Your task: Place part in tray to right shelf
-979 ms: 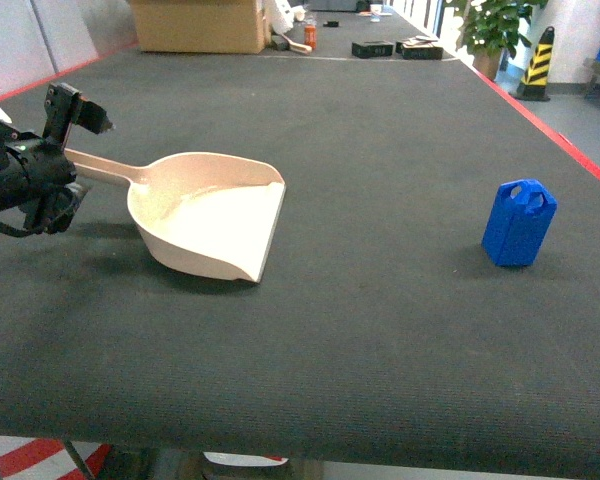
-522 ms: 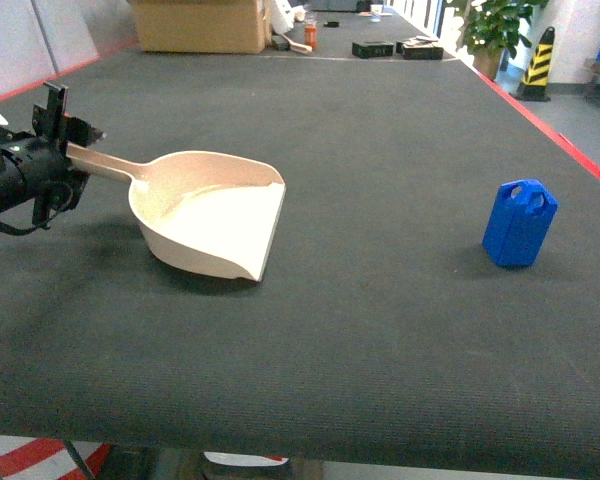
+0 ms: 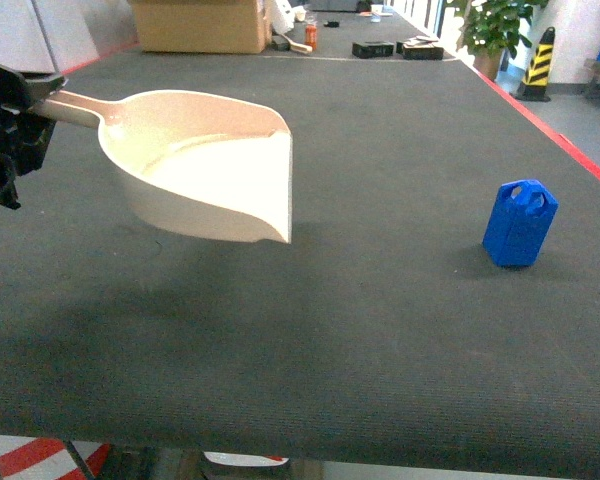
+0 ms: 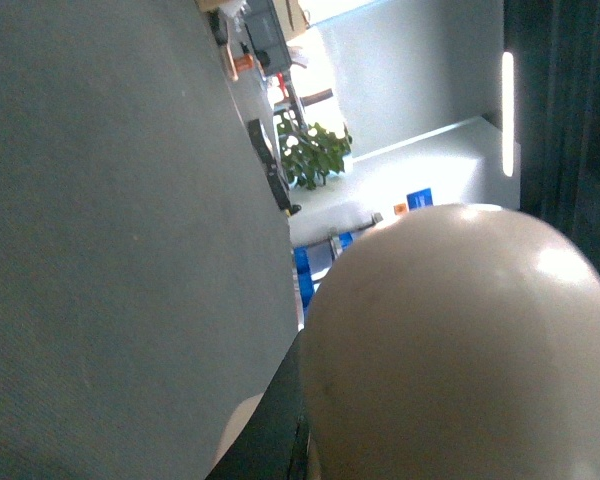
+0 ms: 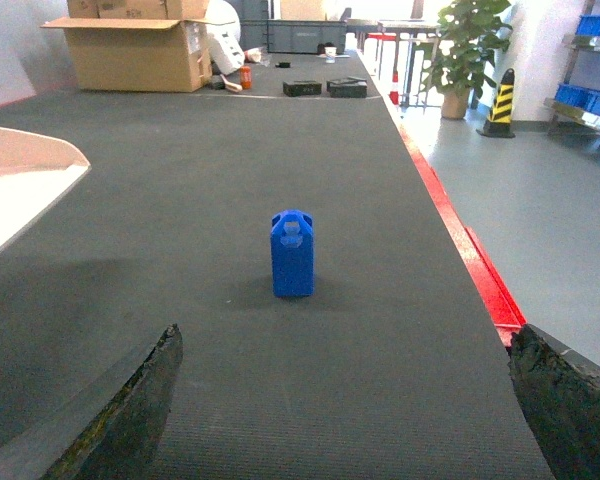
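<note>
Since the earlier frames, the big cream-beige plastic dustpan-like tray [image 3: 205,170] had risen off the dark table [image 3: 380,330]; before, it lay flat on the mat, and now it hung in the air with its shadow spread on the surface beneath it. Your left gripper [image 3: 20,105] had moved up and toward the left edge of the head view, and its black fingers were clamped around the end of the tray's long straight handle. The tray's flat front lip pointed to the right and slightly down, and the scoop held nothing.

The small bright-blue plastic jerrycan-shaped part [image 3: 520,222] had not moved. It stood upright on the table, well apart from the tray, near the red-edged right side of the table. In the right wrist view you saw the same part [image 5: 292,254] standing straight ahead, with the tray's pale lip [image 5: 20,180] at the far left. The two dark fingertips of your right gripper [image 5: 345,405] showed at the bottom corners of that view, spread wide apart with nothing between them.

The lower right of the left wrist view was filled by the tray's rounded beige underside [image 4: 460,350], seen very close.

A brown cardboard box [image 3: 198,24] sat at the far end of the table, and a green potted plant [image 3: 492,25] stood beyond the right side.
</note>
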You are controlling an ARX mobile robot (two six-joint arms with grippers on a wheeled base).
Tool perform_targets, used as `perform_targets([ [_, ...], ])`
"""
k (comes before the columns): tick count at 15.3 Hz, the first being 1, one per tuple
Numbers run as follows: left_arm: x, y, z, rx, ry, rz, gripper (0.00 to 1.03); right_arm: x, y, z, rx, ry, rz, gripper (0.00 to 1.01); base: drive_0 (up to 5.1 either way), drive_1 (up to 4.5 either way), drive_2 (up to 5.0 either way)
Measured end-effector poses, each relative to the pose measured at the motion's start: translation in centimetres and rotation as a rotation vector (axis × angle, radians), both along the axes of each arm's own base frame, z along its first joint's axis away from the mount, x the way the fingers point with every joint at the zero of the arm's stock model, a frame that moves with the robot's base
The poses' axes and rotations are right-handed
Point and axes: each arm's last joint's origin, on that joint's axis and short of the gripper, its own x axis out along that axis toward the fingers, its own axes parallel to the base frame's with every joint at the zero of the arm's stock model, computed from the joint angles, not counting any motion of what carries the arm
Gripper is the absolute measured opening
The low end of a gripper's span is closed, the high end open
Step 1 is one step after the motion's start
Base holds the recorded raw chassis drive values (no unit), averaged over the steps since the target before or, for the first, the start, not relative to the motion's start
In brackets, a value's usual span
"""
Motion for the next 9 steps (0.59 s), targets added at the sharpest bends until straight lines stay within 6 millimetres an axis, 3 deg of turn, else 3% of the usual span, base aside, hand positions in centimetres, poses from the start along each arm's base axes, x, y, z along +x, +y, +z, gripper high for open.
perform_targets([
  [1, -1.3, -0.7, 0.4, -0.001, 0.012, -0.047, 0.16, 0.0, 0.0, 0.0, 0.0, 0.0, 0.0, 0.98, 0.0, 0.0, 0.0],
  [3, -3.4, -2.9, -0.8, -0.003, 0.082, -0.17, 0.16, 0.0, 0.0, 0.0, 0.0, 0.0, 0.0, 0.98, 0.0, 0.0, 0.0],
  [5, -5.3, -4.7, -1.8, -0.058, 0.157, -0.185, 0.16, 0.0, 0.0, 0.0, 0.0, 0.0, 0.0, 0.98, 0.0, 0.0, 0.0],
  [9, -8.3, -7.3, -0.1, -0.185, 0.174, -0.225, 0.16, 0.0, 0.0, 0.0, 0.0, 0.0, 0.0, 0.98, 0.0, 0.0, 0.0],
])
